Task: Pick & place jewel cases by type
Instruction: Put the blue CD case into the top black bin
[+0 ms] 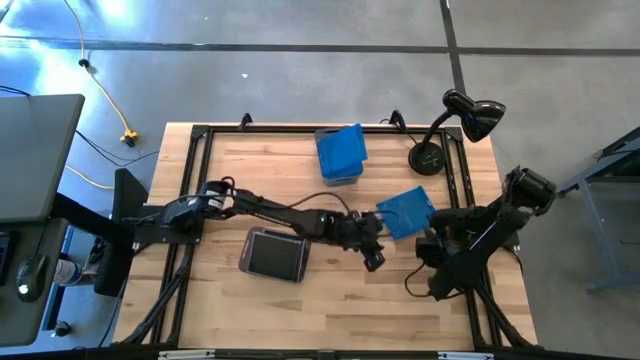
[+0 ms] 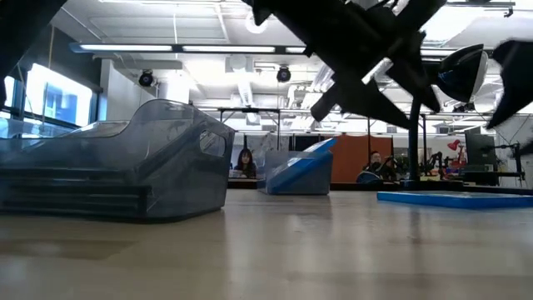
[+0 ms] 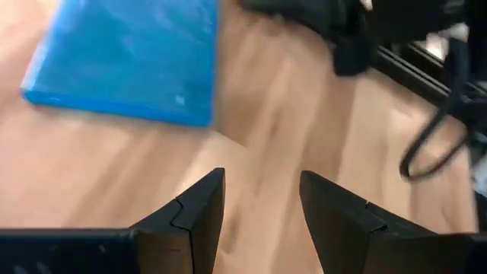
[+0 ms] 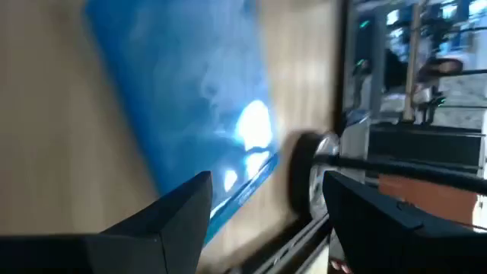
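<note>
A loose blue case [image 1: 406,212] lay flat on the table [image 1: 300,310], near its right edge, between both arms. The left gripper [image 1: 372,255] hung just beside the case's near-left corner, fingers spread and empty. The right gripper [image 1: 428,247], also spread and empty, sat about as close. The case lay diagonally to the table edges. No writing was readable.

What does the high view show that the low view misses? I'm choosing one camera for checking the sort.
Only the high view: both arms whole, the left gripper open near the loose blue jewel case, the right gripper open beside it, the desk lamp's base. Only the low view: the office behind, people seated. Both: the grey tub, the tub of blue cases, the loose case lying flat.
</note>
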Available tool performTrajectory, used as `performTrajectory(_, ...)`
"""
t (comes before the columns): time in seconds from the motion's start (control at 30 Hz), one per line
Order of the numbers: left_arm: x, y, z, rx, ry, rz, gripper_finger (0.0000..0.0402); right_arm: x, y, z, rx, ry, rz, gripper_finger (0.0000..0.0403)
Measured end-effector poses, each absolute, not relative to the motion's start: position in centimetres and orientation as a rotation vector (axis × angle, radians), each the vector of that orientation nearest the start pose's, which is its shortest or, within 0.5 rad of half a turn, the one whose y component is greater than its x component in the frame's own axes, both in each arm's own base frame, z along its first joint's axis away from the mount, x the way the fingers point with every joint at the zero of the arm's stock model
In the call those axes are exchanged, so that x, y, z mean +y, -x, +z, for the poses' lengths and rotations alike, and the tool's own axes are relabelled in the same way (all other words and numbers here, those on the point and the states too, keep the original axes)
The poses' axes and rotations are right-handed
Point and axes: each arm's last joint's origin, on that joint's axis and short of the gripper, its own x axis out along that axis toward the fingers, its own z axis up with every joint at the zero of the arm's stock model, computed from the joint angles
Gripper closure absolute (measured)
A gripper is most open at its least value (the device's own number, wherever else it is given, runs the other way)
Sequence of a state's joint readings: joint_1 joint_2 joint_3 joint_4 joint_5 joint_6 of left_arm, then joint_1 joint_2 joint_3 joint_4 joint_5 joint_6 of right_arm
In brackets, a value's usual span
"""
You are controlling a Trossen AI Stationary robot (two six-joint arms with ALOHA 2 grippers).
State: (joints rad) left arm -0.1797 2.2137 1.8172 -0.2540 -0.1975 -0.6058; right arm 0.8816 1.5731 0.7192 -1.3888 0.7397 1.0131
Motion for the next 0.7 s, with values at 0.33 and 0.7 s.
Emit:
performTrajectory(0.33,-11.1,-49.5,22.1,0.580,0.406,0.118,0.0231,8.7,-14.0,17.3,0.976,0.234,-0.563,0.0156)
performTrajectory(0.7,-11.1,-49.4,22.0,0.596,0.419,0.100,0.0231,3.8,-14.9,12.9,0.629,-0.221,-0.708,0.0156)
